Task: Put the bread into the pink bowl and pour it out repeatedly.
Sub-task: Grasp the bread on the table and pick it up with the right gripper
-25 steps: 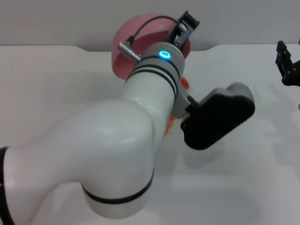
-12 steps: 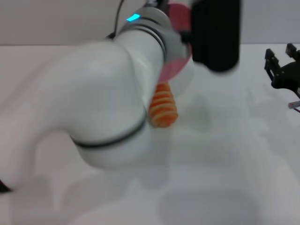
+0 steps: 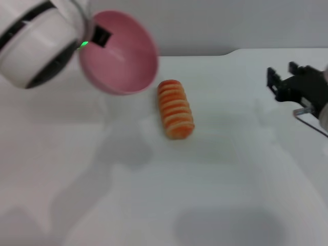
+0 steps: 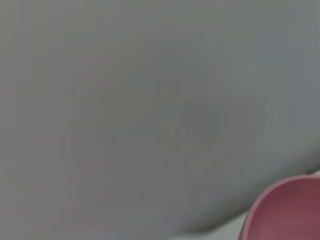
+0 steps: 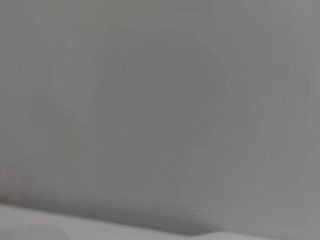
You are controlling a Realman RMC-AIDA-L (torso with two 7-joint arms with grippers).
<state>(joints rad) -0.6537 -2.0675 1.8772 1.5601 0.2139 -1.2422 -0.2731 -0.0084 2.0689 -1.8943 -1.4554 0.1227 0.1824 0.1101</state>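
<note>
The bread (image 3: 175, 108) lies on the white table (image 3: 220, 184) in the head view, ridged orange-and-cream top up, near the middle. The pink bowl (image 3: 128, 59) is held in the air to the left of and behind the bread, tipped with its empty inside facing me. My left gripper (image 3: 100, 37) is shut on the bowl's rim at its upper left; one black finger shows inside the rim. A part of the bowl also shows in the left wrist view (image 4: 287, 212). My right gripper (image 3: 282, 78) is open and empty, low over the table at the far right.
A grey wall (image 3: 230, 23) runs behind the table's far edge. The right wrist view shows only that wall and a strip of table (image 5: 100, 225). Shadows of the arms fall on the table's near part.
My left arm has swung to the left with the bowl, uncovering the bread, which lies on the table. My right gripper has moved a little to the left.
</note>
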